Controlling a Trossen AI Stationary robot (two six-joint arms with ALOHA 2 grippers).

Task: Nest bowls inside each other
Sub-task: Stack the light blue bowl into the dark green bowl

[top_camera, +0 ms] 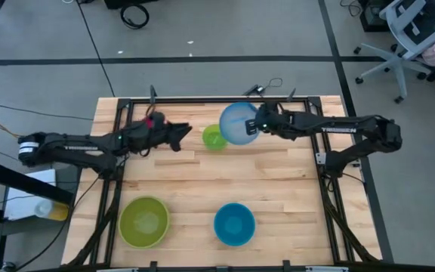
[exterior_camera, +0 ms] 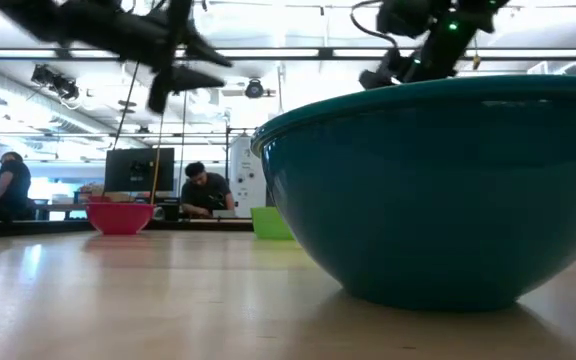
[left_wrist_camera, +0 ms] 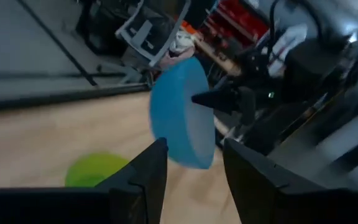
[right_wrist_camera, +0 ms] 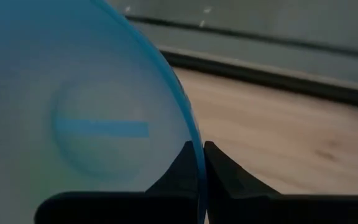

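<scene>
My right gripper (top_camera: 257, 125) is shut on the light blue bowl (top_camera: 237, 123) at the table's far middle. The bowl hangs tilted in the air, just right of and partly over the small green bowl (top_camera: 213, 137), which sits on its base on the wood. My left gripper (top_camera: 187, 134) hovers open and holds nothing, left of the small green bowl; the left wrist view shows its fingers (left_wrist_camera: 143, 180) apart. The magenta bowl (exterior_camera: 120, 216) stands on the table below the left arm. The large lime-green bowl (top_camera: 143, 221) and the teal bowl (top_camera: 234, 224) stand near the front edge. My right gripper holds the light blue bowl by its rim (right_wrist_camera: 197, 152), on the side toward the table's right edge. One finger is inside the bowl and one outside. The fingers come from the right, slanting down. The bowl is lifted clear of the table and tilted.
A black frame (top_camera: 202, 99) runs along the table's far edge and sides. Bare wood lies across the table's middle, between the far bowls and the two near ones. An office chair (top_camera: 406, 38) and people at desks (exterior_camera: 206, 190) are beyond the table.
</scene>
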